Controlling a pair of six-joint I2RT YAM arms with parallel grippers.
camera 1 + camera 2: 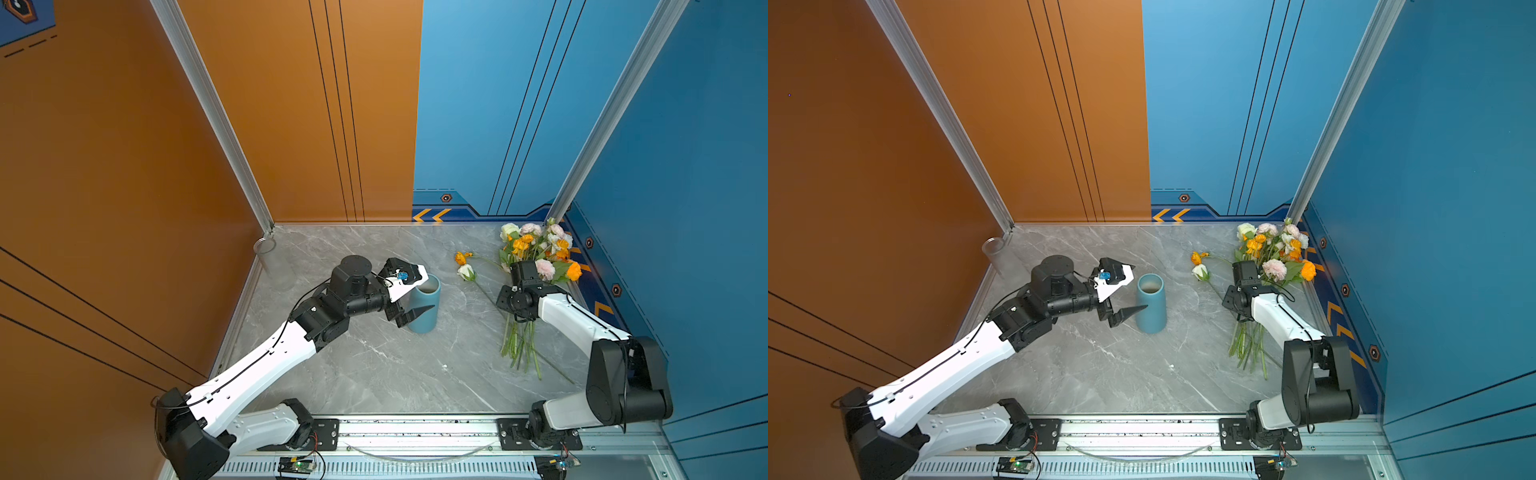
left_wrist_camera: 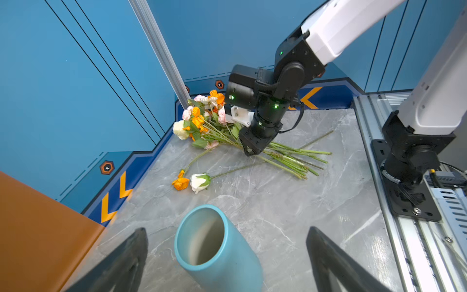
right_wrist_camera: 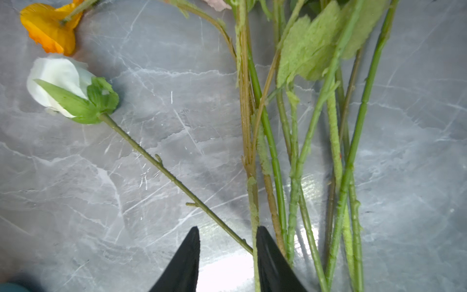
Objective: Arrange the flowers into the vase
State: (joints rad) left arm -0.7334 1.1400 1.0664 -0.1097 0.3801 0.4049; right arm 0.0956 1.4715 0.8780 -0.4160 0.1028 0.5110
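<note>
So the flowers (image 1: 536,253) are lying flat as a loose bunch by the far right corner of the grey marbled tabletop (image 1: 374,374). The orange, white and pale pink heads are pointing into that corner, and the green stems (image 1: 521,345) are fanning out toward the near edge. One white rosebud (image 1: 466,272) and an orange blossom (image 1: 460,258) are straying toward the middle, side by side, their stems angling back into the bunch. The teal vase (image 1: 1154,316) is standing upright near the middle, mouth up, well apart from the bunch.
</note>
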